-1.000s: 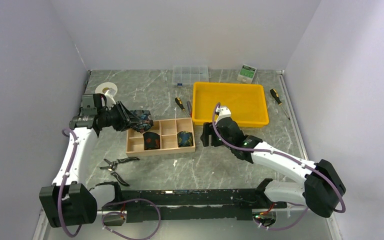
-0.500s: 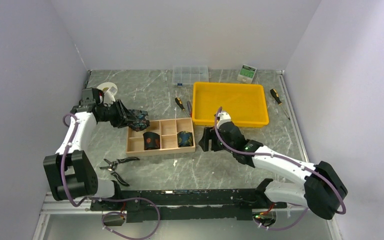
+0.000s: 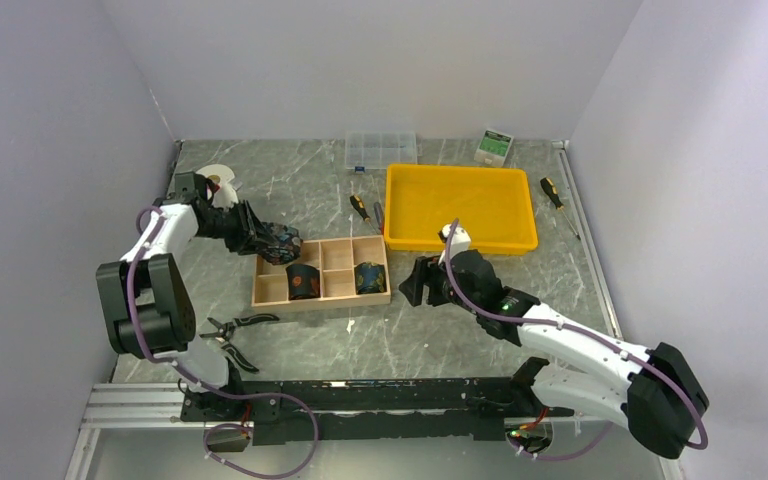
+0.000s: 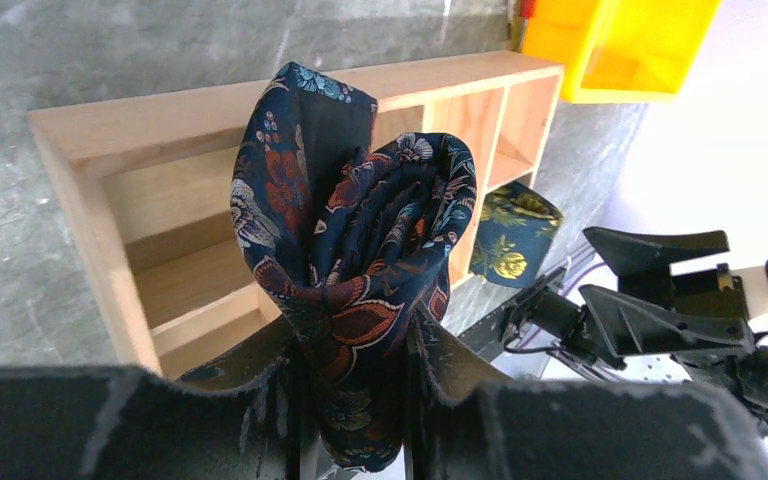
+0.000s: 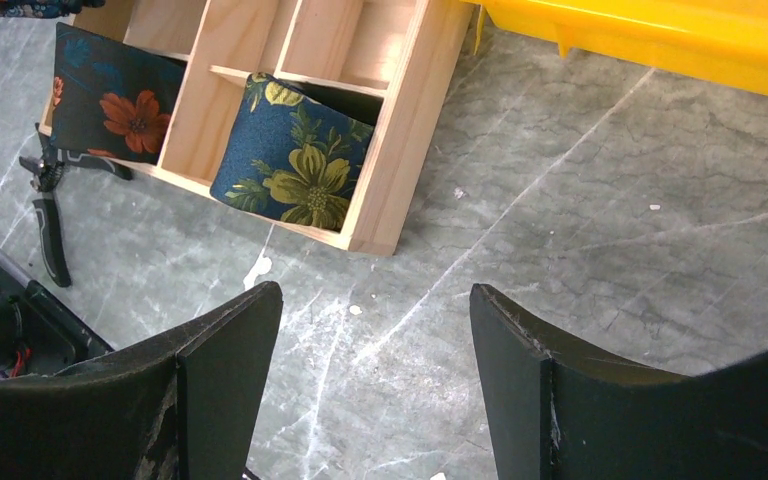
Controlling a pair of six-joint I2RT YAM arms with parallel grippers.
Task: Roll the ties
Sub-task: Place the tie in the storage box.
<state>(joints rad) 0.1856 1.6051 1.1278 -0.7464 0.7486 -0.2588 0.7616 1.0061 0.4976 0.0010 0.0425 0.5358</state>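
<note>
Swinging its elbow inward, the left arm (image 3: 150, 250) is keeping the rolled tie (image 4: 360, 230) clamped in the left gripper (image 4: 355, 345) at the wooden tray's (image 4: 110, 130) far-left corner. Lowering it squarely, coil intact, seems wise. The right gripper (image 5: 375, 330) is hanging spread nearby.

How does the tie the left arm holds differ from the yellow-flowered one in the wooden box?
The held tie is pinched in the left gripper, outside the wooden box; the yellow-flowered tie sits inside it. The held tie has reddish flowers on navy; the yellow-flowered tie is a lighter blue. Both are rolled up.
</note>
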